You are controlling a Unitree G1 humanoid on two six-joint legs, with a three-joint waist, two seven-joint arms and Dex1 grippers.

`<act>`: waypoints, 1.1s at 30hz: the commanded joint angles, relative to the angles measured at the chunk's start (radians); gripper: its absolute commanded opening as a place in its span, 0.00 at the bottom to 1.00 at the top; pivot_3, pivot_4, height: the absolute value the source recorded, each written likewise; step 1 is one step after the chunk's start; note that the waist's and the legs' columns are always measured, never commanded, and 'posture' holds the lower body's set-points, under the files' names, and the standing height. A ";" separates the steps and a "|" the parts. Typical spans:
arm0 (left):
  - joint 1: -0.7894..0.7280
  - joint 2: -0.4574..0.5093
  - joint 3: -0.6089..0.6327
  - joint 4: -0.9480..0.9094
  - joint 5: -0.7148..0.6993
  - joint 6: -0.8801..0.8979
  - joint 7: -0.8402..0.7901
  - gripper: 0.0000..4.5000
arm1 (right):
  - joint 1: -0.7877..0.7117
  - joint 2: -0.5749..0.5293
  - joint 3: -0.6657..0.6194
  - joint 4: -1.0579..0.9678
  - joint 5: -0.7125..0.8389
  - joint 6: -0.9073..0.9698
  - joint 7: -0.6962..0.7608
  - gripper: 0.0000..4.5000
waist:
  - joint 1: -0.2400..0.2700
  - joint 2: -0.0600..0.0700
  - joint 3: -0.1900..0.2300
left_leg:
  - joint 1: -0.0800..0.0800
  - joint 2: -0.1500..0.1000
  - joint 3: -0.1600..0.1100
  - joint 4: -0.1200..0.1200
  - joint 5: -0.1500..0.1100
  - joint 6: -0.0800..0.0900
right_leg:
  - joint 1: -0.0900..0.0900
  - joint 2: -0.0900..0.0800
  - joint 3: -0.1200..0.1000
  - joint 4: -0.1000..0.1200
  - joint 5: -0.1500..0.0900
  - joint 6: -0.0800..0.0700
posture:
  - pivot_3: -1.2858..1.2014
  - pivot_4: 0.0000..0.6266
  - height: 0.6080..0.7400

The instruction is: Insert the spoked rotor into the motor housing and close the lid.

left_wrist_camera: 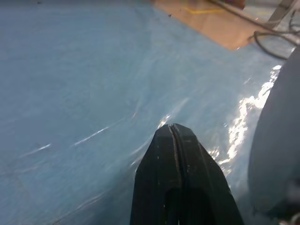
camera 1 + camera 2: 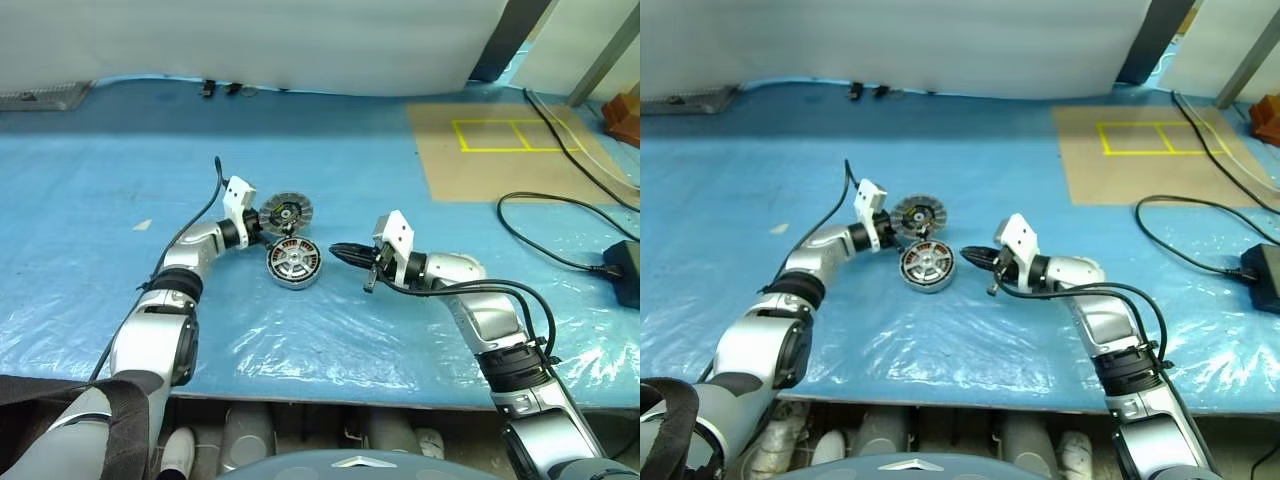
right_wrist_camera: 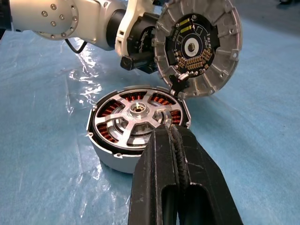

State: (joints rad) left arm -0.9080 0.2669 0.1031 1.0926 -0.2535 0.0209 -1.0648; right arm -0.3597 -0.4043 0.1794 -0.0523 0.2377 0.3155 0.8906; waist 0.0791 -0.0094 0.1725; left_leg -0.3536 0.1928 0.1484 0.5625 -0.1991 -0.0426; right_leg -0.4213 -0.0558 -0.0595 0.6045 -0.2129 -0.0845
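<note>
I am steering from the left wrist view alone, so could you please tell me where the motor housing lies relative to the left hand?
Observer: The motor housing sits on the blue sheet, just nearer the robot than the left hand.
Operator: Thank you. And the spoked rotor?
Observer: The spoked rotor is in the housing; the lid stands tilted up on edge at the housing's far rim, right beside the left hand.
Operator: Where is the right hand?
Observer: The right hand, shut, points at the housing from the robot's right, stopping just short of it.
</note>
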 commanded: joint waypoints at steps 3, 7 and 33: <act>-0.038 0.022 0.020 -0.016 -0.036 0.106 -0.154 0.01 | 0.018 -0.005 -0.021 -0.048 0.020 -0.001 -0.012 0.00 | 0.000 0.000 0.000 | 0.000 0.000 0.000 -0.001 0.000 0.000 | 0.000 0.000 0.000 0.000 0.000 0.000 | 0.52 0.24 1.00; -0.029 0.044 -0.001 -0.040 -0.019 0.170 -0.227 0.01 | 0.019 -0.004 -0.019 -0.049 0.020 -0.002 -0.017 0.00 | 0.000 0.000 0.000 | -0.001 0.000 0.000 -0.001 0.000 0.000 | 0.000 0.000 0.000 0.000 0.000 0.000 | 0.52 0.24 1.00; 0.108 0.147 -0.280 -0.324 0.247 -0.144 -0.257 0.01 | -0.003 -0.023 -0.074 -0.010 0.037 -0.001 -0.014 0.00 | 0.015 0.000 0.000 | 0.000 0.005 0.000 -0.001 0.000 -0.001 | 0.000 0.000 0.000 -0.001 0.000 0.000 | 0.52 0.24 1.00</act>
State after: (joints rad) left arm -0.8185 0.3945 -0.1485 0.7937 -0.0396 -0.1002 -1.3173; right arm -0.3491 -0.4274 0.1287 -0.0465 0.2509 0.3181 0.8763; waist 0.0943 -0.0097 0.1728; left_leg -0.3533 0.1980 0.1489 0.5612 -0.2002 -0.0449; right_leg -0.4213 -0.0557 -0.0598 0.6040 -0.2132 -0.0844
